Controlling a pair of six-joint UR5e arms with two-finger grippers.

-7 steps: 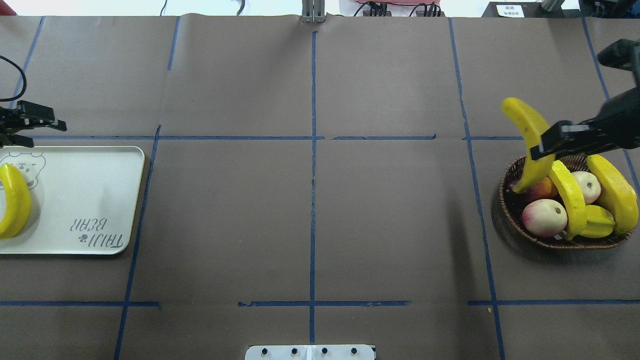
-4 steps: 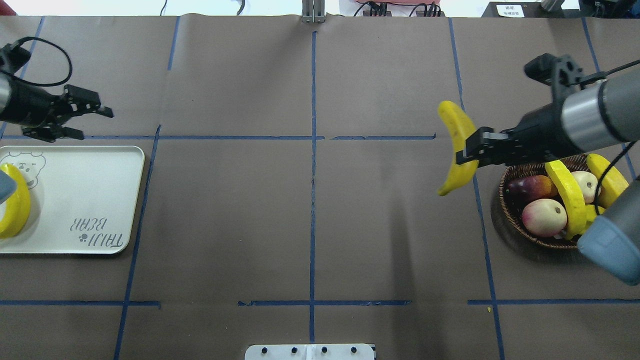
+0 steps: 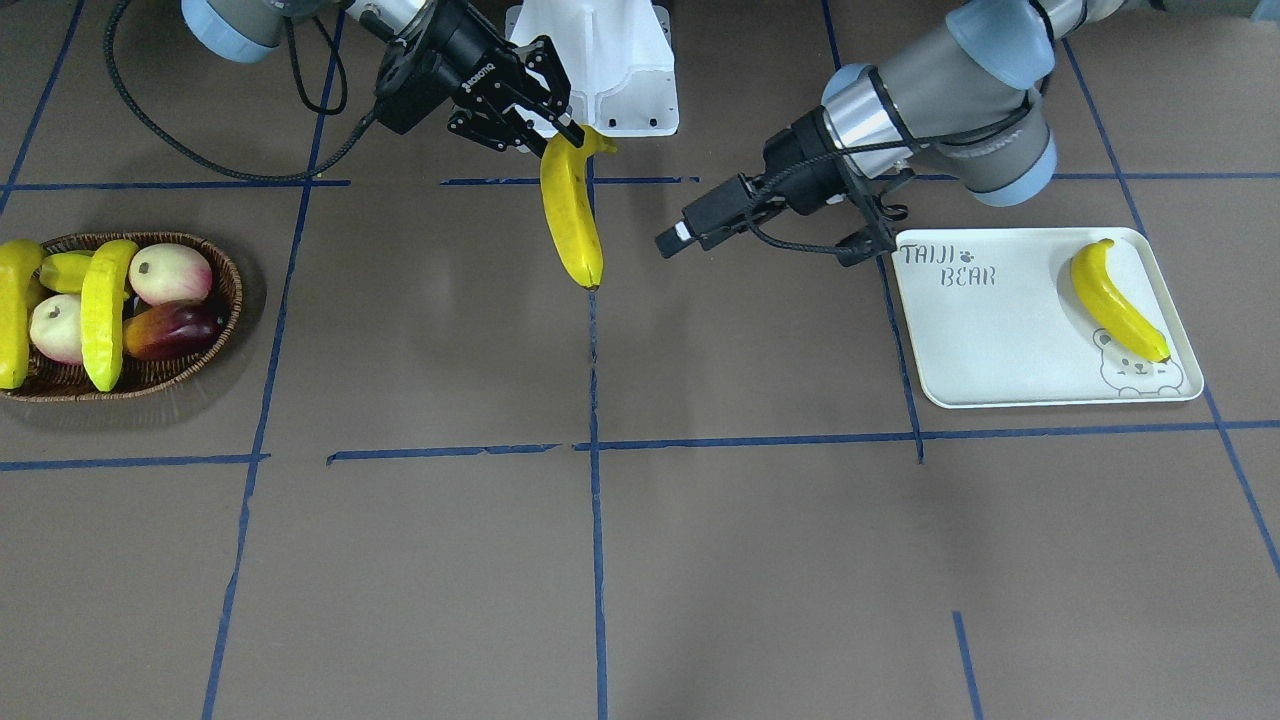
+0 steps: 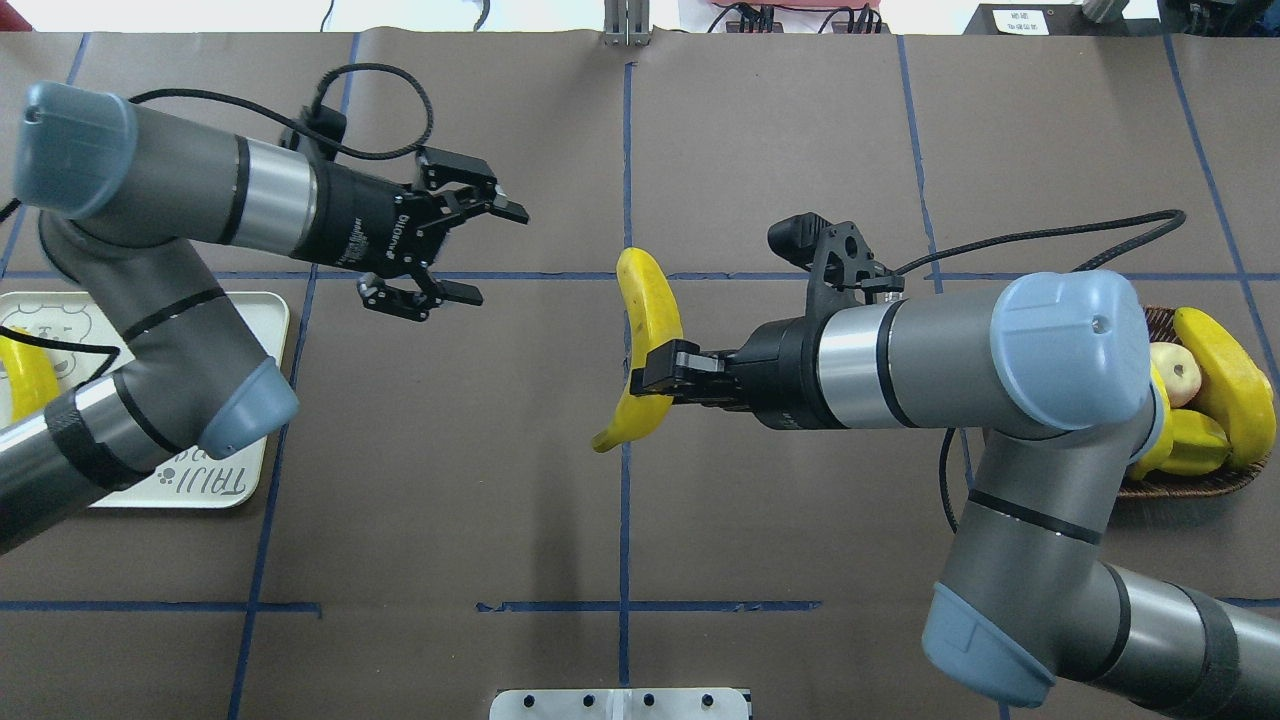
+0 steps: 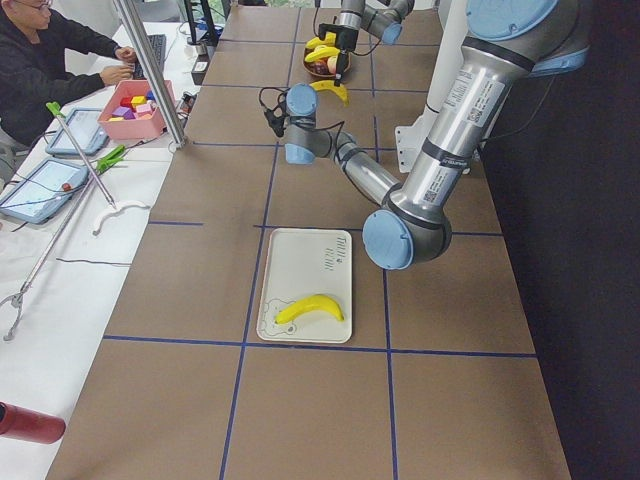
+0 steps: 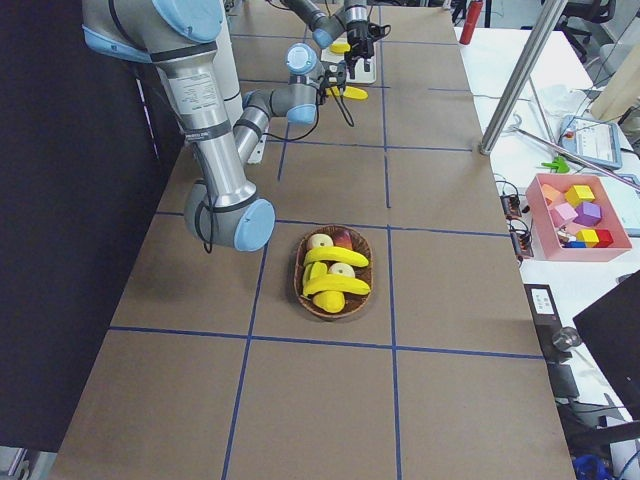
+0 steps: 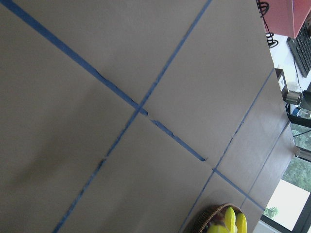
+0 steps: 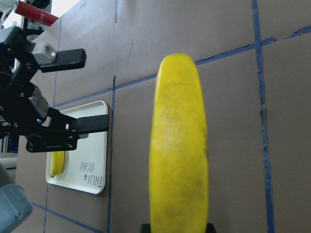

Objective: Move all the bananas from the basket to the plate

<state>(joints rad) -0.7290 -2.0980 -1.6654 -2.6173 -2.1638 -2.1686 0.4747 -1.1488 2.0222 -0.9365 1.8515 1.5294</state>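
Right arm [image 4: 1060, 350] hides half the basket [image 4: 1190, 487]; right gripper [image 4: 657, 376] clamps a banana [image 4: 650, 300]; left gripper [image 4: 492, 253] gapes empty opposite, over brown counter [image 4: 800, 520]

My right gripper [image 4: 668, 376], clamped on a banana [image 4: 655, 320], has carried it off from above the basket [image 4: 1190, 487] to the middle of the table [image 4: 800, 540], over the central tape line [image 4: 626, 150]; my left gripper [image 4: 500, 255] has left the plate [image 4: 265, 315]'s far edge and come toward the centre, jaws spread, facing the banana but apart from it; both arms now stretch across the overhead view.
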